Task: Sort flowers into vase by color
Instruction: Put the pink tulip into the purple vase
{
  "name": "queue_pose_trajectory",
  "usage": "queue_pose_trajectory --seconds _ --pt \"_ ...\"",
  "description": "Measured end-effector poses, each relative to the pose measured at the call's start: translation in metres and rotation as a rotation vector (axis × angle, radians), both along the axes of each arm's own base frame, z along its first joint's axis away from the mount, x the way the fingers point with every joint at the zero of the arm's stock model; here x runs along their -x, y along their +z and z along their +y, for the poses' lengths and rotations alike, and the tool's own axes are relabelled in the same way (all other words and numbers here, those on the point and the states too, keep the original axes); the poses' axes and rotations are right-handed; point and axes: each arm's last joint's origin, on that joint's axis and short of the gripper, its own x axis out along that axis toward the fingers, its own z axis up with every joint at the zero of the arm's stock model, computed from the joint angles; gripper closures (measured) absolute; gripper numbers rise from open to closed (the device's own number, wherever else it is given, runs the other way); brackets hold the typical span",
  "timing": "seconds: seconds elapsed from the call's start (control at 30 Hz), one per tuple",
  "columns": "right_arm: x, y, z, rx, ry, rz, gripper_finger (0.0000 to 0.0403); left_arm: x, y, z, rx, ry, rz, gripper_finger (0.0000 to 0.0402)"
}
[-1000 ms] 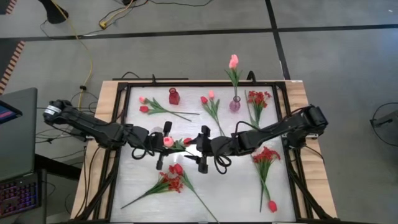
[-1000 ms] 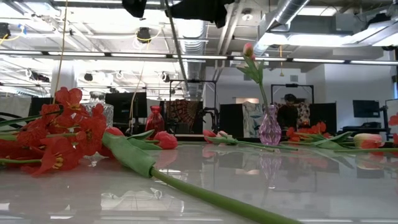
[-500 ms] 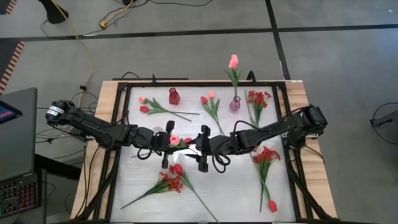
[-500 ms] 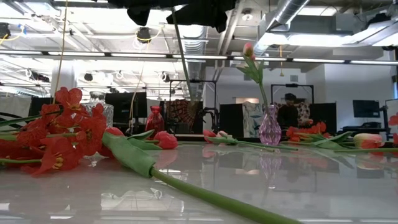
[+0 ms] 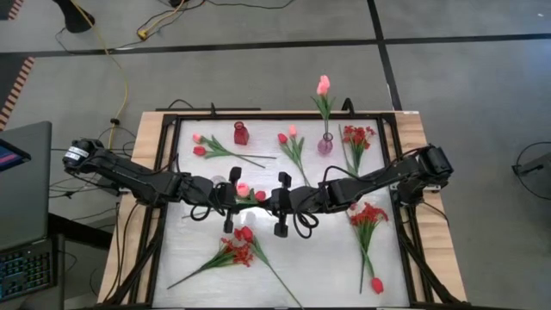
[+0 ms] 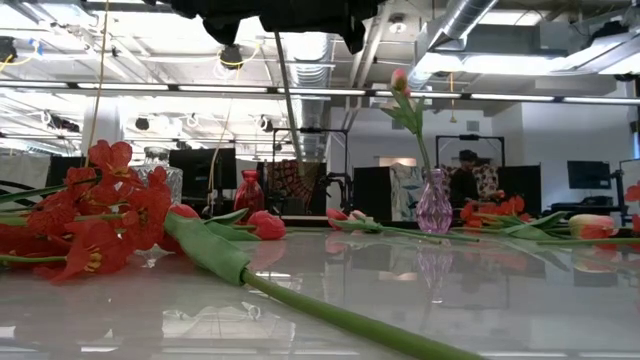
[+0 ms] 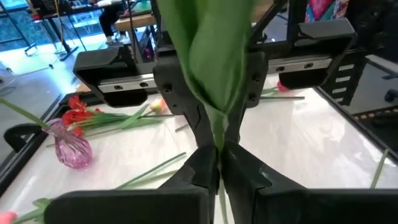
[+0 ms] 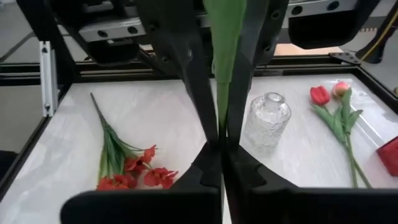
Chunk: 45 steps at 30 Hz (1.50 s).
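Two grippers: both meet over the middle of the white table (image 5: 198, 258), up in the air, in front of the purple vase (image 5: 325, 145).
Left gripper (image 5: 229, 195): fingers pressed together on the flower stem.
Right gripper (image 5: 277, 200): fingers pinched shut on the same stem, on the green leaf part.
Held flower: pink tulip (image 5: 242, 188); pink head by the left gripper, stem running sideways toward the right gripper, lying nearly flat.
Purple vase: stands at the back of the table with one pink tulip (image 5: 323, 84) upright in it.
Red vase (image 5: 241, 133): far to the left of the purple vase.
Clear vase (image 8: 265, 123): left of the purple vase and nearer the front, close under the held flower.
Red spray (image 5: 235, 252): lies flat at the front, left of the purple vase.
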Motion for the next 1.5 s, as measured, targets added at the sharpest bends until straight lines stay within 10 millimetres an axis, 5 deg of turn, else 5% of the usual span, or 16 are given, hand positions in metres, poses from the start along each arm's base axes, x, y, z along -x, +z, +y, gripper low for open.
queue_pose_trajectory --seconds 0.3,0.47,0.77,1.07,1.23,1.5 --pt "0.003 0.003 -0.002 0.011 -0.045 0.002 0.0377 0.004 0.0 0.001 -0.048 -0.01 0.024 0.0302" --pt "0.013 0.018 -0.004 0.015 -0.065 -0.015 0.0377 0.02 0.018 0.002 -0.004 -0.02 -0.032 0.0257" --pt "0.044 0.042 -0.013 0.118 -0.208 0.038 0.0375 0.041 0.025 0.012 -0.02 0.112 0.015 0.0244" --pt "0.117 0.05 -0.047 0.037 -0.349 -0.1 0.0375 0.031 0.016 0.009 -0.055 0.091 0.036 0.0245" --pt "0.155 0.06 -0.064 -0.041 -0.371 -0.325 0.0375 0.029 0.02 0.008 -0.067 0.084 -0.01 0.0245" --pt "0.189 0.066 -0.073 -0.022 -0.373 -0.406 0.0375 0.028 0.022 0.008 -0.073 0.057 -0.025 0.0245"
